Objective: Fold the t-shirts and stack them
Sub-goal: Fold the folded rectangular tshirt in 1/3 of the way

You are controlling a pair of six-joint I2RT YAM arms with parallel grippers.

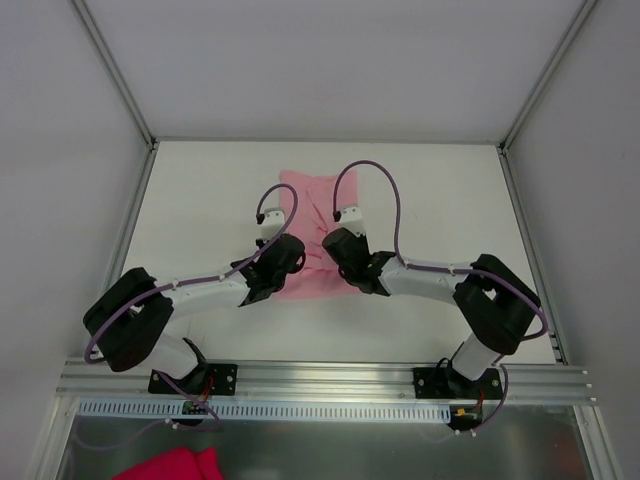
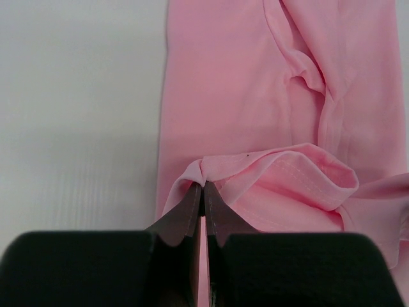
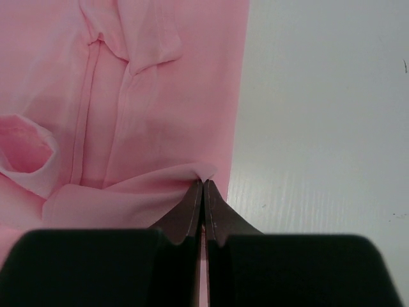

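Jaws of the left gripper and right gripper are pinched tight on the near corners of the pale pink t-shirt, which lies mid-way across the worktop. It looks already narrowed into a strip, its long axis running away from the arms. The crosswise fold and the stacking seem left to do.

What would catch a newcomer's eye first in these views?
The pale pink t-shirt stands out, lying rumpled and partly folded in the middle of the white table. The left pincer is shut on a bunched fold near the shirt's left edge, and the right pincer is shut on its right edge. A deep magenta cloth shows at the bottom edge of the overhead view.
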